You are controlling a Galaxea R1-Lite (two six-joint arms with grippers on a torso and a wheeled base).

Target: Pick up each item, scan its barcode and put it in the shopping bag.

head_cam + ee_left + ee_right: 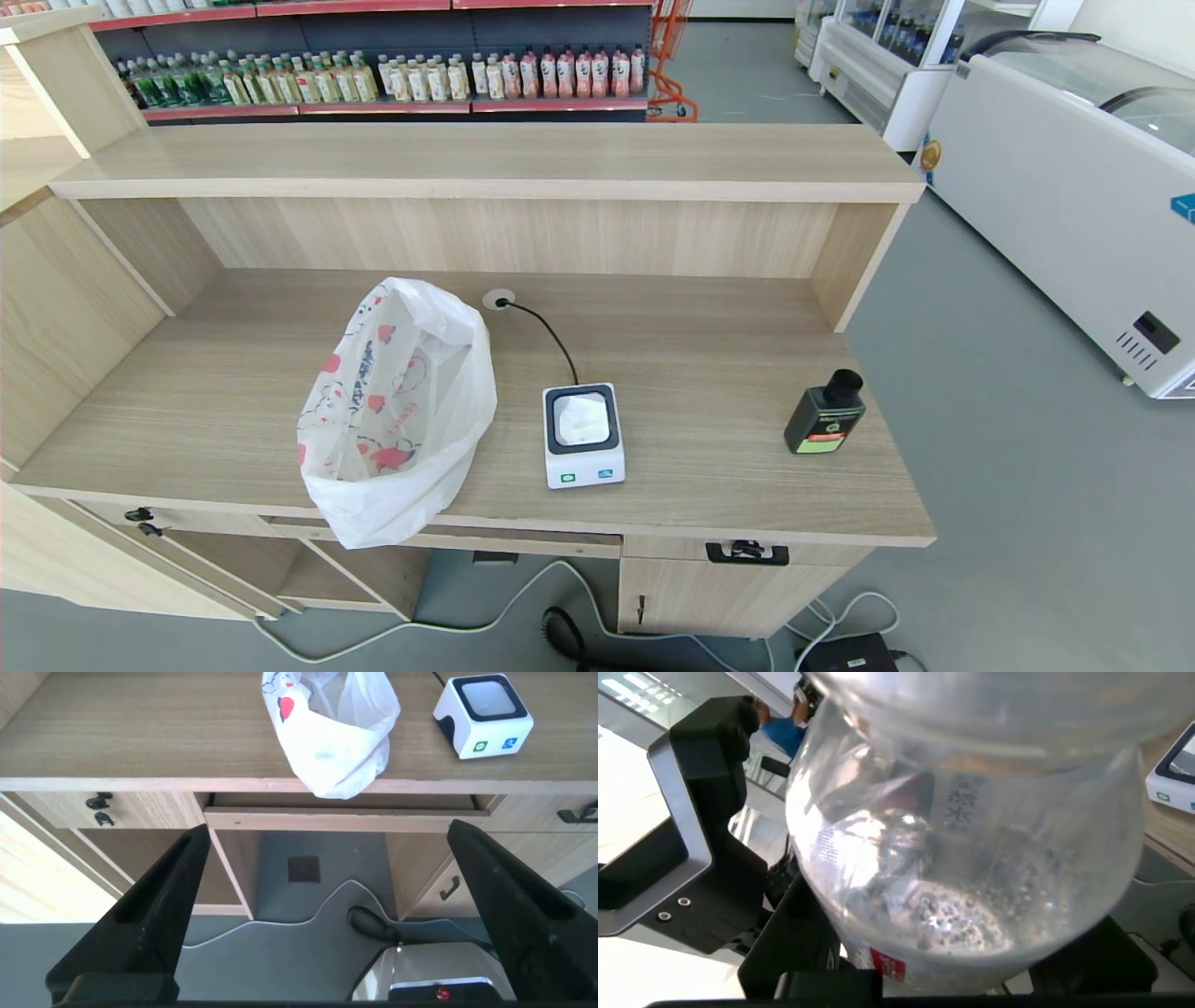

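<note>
1. A shop interior lay behind a pale wooden counter (pixel 709 373) with a raised back ledge. Beyond it stood shelves of drink bottles (pixel 373 79) and, to the right, white chest freezers (pixel 1055 187).
2. The shopping bag (pixel 397 411), white with red prints, sat open at the left of the worktop. Its lower part hung over the front edge.
3. The scanner (pixel 583 434), a white box with a dark-framed window, stood near the middle of the front edge, just right of the bag and apart from it. Its black cable (pixel 551 341) ran to a round hole near the back edge.
4. A dark bottle (pixel 825 415) with a black cap stood upright close to the right edge, well apart from the scanner.
5. The left gripper (pixel 327 835) hung below the front edge and faced the drawer fronts, its fingers (pixel 154 915) wide apart with nothing between them.
6. The right gripper (pixel 906 915) was clamped on a clear plastic bottle (pixel 971 812) with liquid inside. A corner of the scanner showed past it.
</note>
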